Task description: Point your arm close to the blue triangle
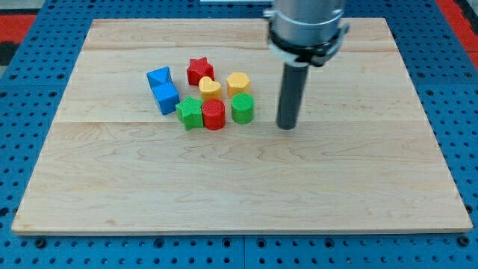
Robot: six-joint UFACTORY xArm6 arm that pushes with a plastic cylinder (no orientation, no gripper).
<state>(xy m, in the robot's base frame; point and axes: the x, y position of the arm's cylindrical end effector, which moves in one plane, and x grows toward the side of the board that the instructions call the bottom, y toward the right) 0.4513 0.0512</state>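
Observation:
The blue triangle [158,76] lies at the left end of a cluster of blocks on the wooden board [239,187], touching a blue cube [166,96] just below it. My tip [287,125] rests on the board to the right of the cluster, far from the blue triangle. A green cylinder [242,107] is the nearest block, a short way to the tip's left.
The cluster also holds a red star [200,70], a yellow hexagon [238,81], a yellow heart [210,88], a green star [191,112] and a red cylinder [213,114]. A blue pegboard [22,112] surrounds the board.

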